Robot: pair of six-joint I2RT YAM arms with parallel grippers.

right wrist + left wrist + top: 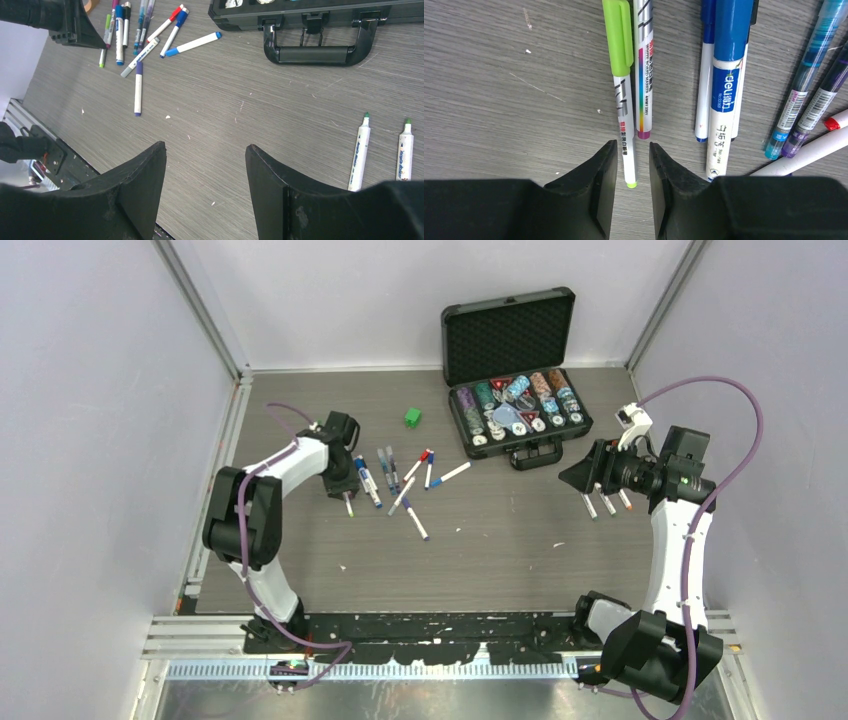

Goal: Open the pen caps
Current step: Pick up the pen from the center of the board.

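A green-capped pen (623, 100), at the left edge of the pens (395, 475) strewn on the table (500, 550), is being straddled at its tail by the left gripper (633, 145), jaws narrowly parted, nothing clamped; the right gripper (205, 146) is being shown partly open and empty. A squeeze could roll the thin barrel aside or catch the purple-ended pen (644, 90) just beside it. The green cap (618, 30) is being cropped by the frame, and pad contact cannot be told
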